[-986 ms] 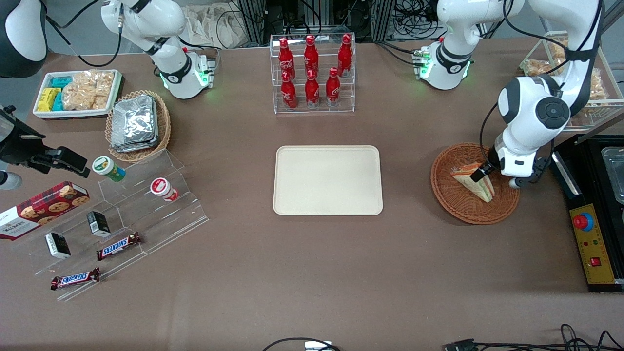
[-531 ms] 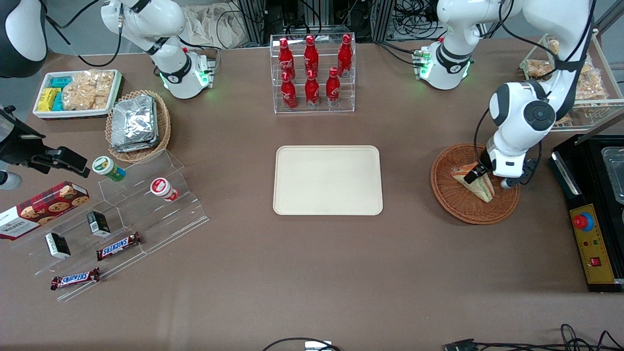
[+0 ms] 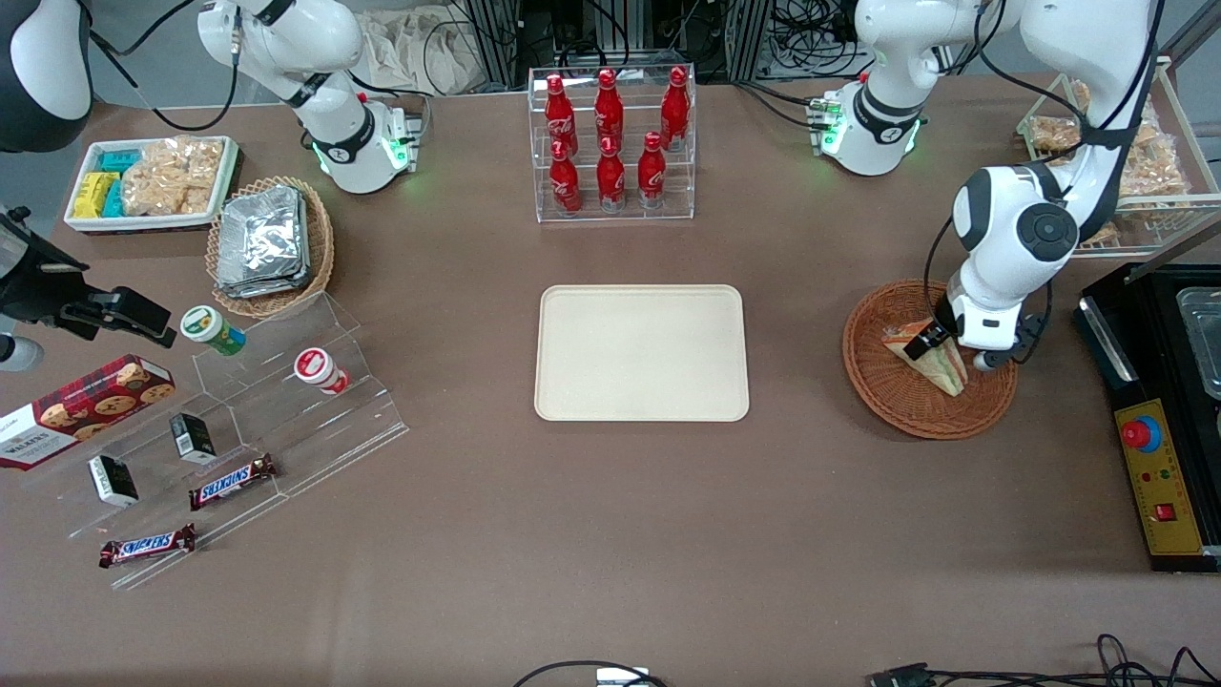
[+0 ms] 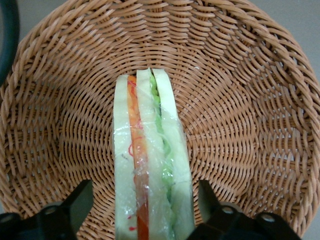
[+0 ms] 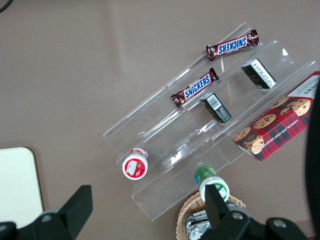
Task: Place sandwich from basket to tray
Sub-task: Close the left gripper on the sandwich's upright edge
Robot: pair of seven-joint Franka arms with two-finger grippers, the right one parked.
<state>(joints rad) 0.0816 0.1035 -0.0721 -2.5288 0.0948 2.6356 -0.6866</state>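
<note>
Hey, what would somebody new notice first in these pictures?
Probably the gripper down in the wicker basket, its open jaws either side of the sandwich without touching it. Next, the bare cream tray at mid-table, and the red bottles in a clear rack farther from the front camera.

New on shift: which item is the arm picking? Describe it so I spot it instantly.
Find the cream tray mid-table, then look toward the working arm's end to the reddish-brown wicker basket. Inside lies the sandwich, a pale bread wedge with orange and green filling, with the tool open around it. The lighter basket holds only silver foil packets.
</note>
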